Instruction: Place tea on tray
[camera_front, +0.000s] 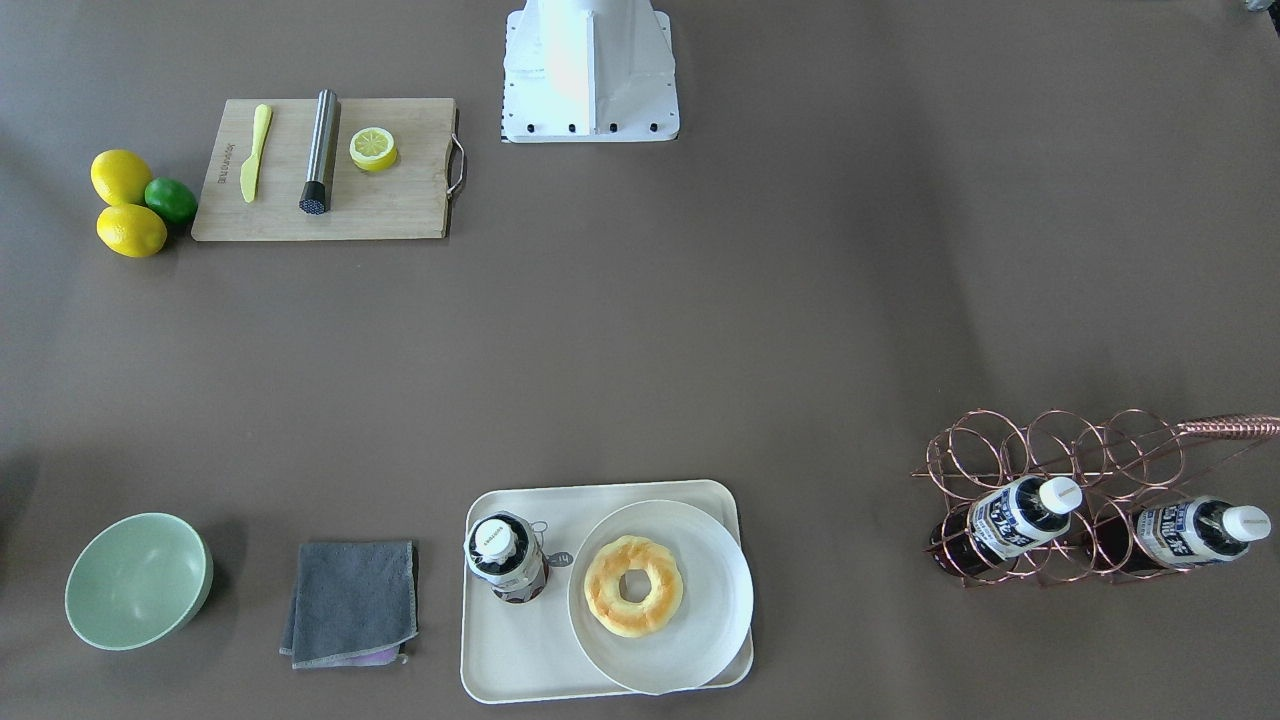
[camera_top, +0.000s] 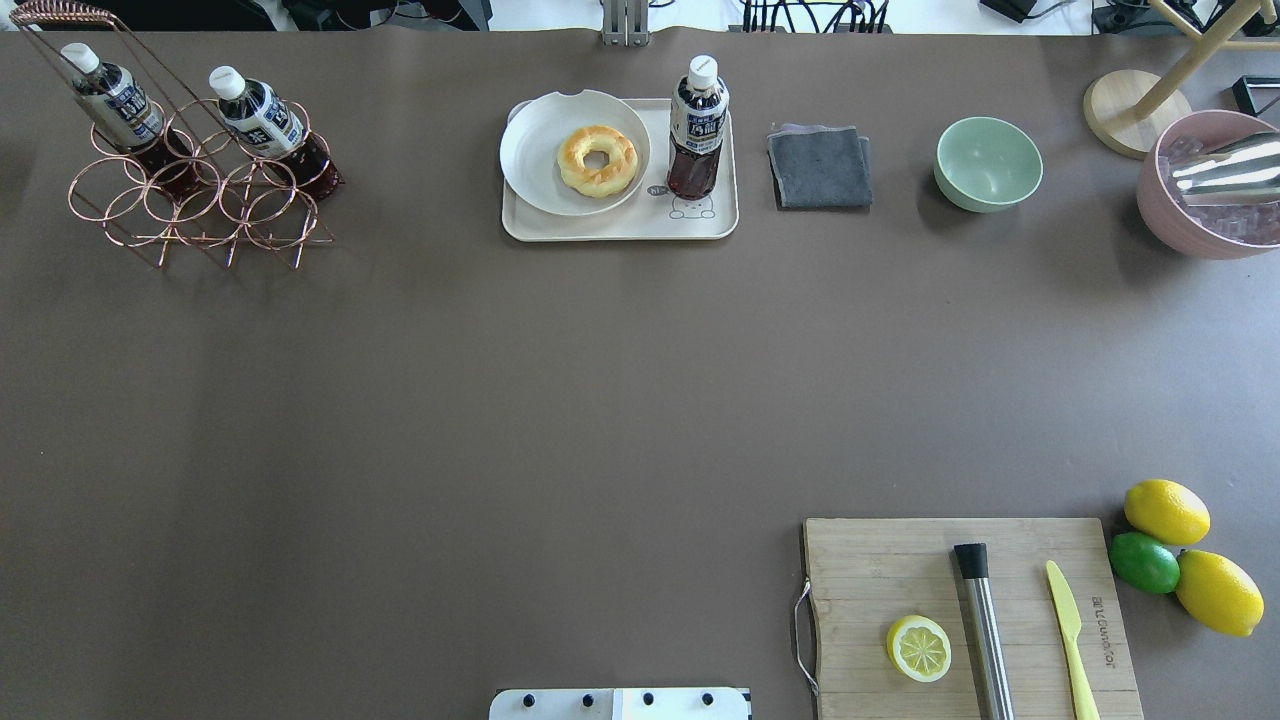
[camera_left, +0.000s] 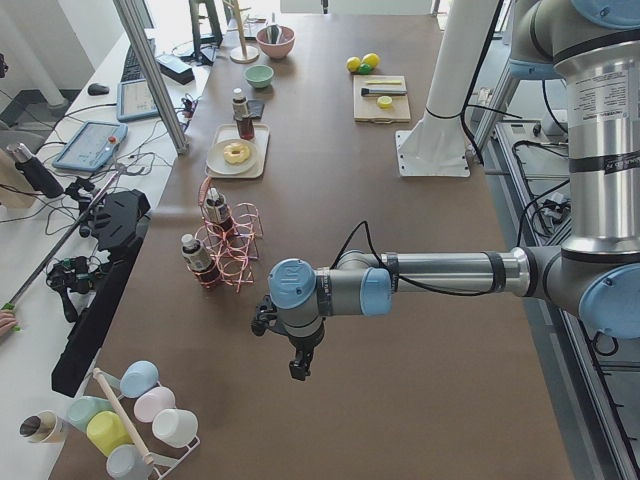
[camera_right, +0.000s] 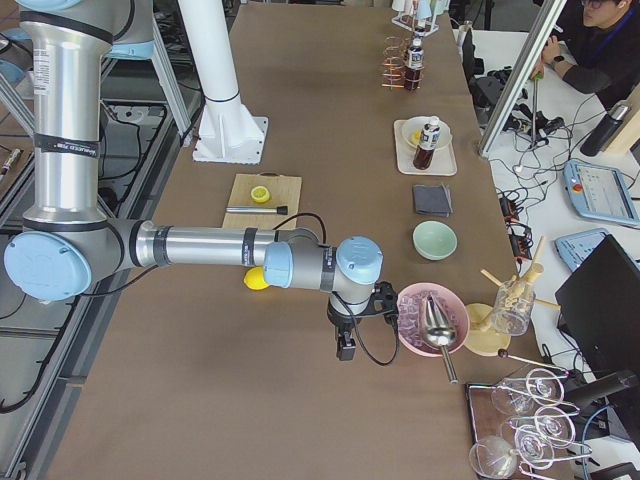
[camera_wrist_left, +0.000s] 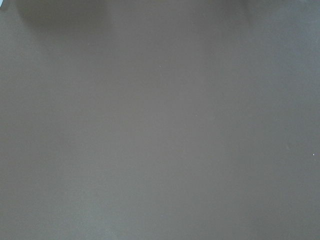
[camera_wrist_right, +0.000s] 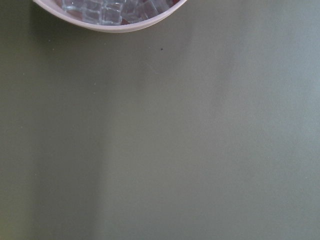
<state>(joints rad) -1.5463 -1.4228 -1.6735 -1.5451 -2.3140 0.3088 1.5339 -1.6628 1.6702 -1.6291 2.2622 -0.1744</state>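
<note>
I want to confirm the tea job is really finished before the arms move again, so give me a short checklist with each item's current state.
1. Tea bottle on the tray: ok, it stands inside the rim.
2. Bottle upright, cap on: ok.
3. Bottle clear of the plate holding the doughnut: ok, a gap shows in the overhead view.
4. Bottle released: ok, the left gripper and right gripper hang far from it, near the table's ends.
5. Jaws open or shut: cannot tell, only the side views show them.
6. Other two bottles in the rack: ok.
</note>
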